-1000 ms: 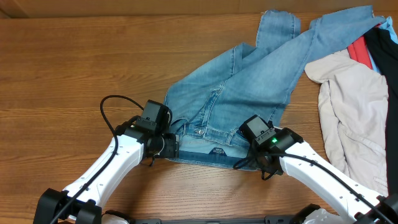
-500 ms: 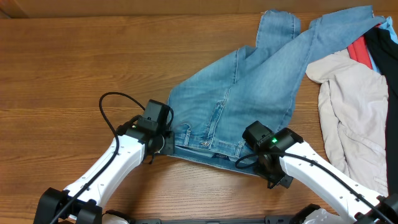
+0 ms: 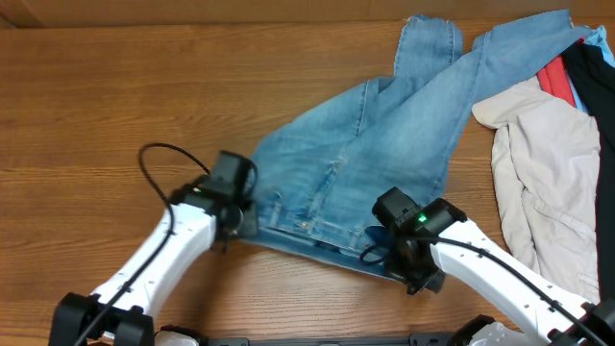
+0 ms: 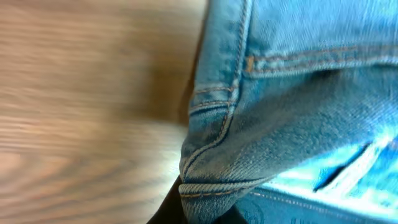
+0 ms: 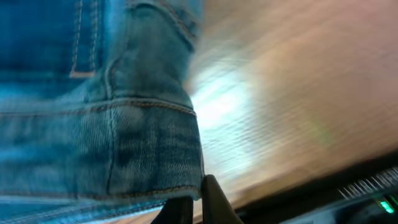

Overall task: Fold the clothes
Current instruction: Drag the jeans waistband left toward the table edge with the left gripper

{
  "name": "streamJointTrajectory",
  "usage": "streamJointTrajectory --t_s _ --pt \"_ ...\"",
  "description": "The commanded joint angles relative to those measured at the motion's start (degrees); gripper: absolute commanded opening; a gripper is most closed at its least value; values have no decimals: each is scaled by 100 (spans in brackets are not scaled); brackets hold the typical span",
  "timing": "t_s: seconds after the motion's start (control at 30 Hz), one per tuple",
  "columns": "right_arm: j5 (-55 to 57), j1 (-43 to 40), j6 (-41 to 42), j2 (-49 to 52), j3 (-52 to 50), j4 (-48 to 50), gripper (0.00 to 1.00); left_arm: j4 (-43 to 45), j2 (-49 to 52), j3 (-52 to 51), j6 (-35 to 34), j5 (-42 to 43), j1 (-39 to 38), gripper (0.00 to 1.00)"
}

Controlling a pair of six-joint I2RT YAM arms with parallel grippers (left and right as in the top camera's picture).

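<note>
The clothes, a pair of light blue jeans, lie on the wooden table with the waistband toward the near edge and the legs running to the far right. My left gripper is shut on the waistband's left corner. In the left wrist view that folded denim corner is pinched at my left gripper. My right gripper is shut on the right corner. The right wrist view shows the stitched edge of the jeans clamped at my right gripper, slightly above the table.
A large beige garment lies at the right, partly under one jeans leg. Red and black garments sit at the far right corner. A black cable loops beside my left arm.
Both grippers have shut on the waistband corners. The waistband has been drawn taut and pulled slightly toward the near edge, and its inner label has gone out of sight.
</note>
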Motion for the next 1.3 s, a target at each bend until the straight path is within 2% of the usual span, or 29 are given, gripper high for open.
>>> streamJointTrajectory --t_s 0.0,0.17,0.27,0.4,0.43,0.5,0.63,0.8,0.87,0.93,1.07,1.27 --pt "-46 350 -1220 -313 31 240 6 149 4 715 140 -946 813 4" --pt "7 745 -1530 -909 181 592 14 695 7 1263 704 -1045 1543 4" --pt "105 758 -1523 -1279 181 660 18 946 7 1580 719 -1390 2072 4" --pt "275 758 -1521 -1628 181 649 25 1032 7 2223 671 -1213 3097 7" --pt "319 758 -1521 -1668 181 645 26 1029 9 2378 667 -1025 3340 18" --pt "380 758 -1523 -1692 181 640 27 933 7 2712 577 -332 3827 100" --pt "531 758 -1521 -1685 181 667 31 291 7 2964 584 918 4194 100" --pt "758 758 -1519 -1685 181 682 33 -1043 37 2767 492 1631 3932 100" --pt "859 758 -1515 -1685 181 686 33 -1381 46 2566 389 1672 3685 100" --pt "960 758 -1515 -1685 181 686 33 -1443 46 2225 376 1609 3379 100" --pt "1040 758 -1499 -1685 181 706 33 -1191 46 1320 -87 1611 2911 100" --pt "1038 758 -1497 -1685 181 702 34 -695 46 199 -525 1624 2752 100"
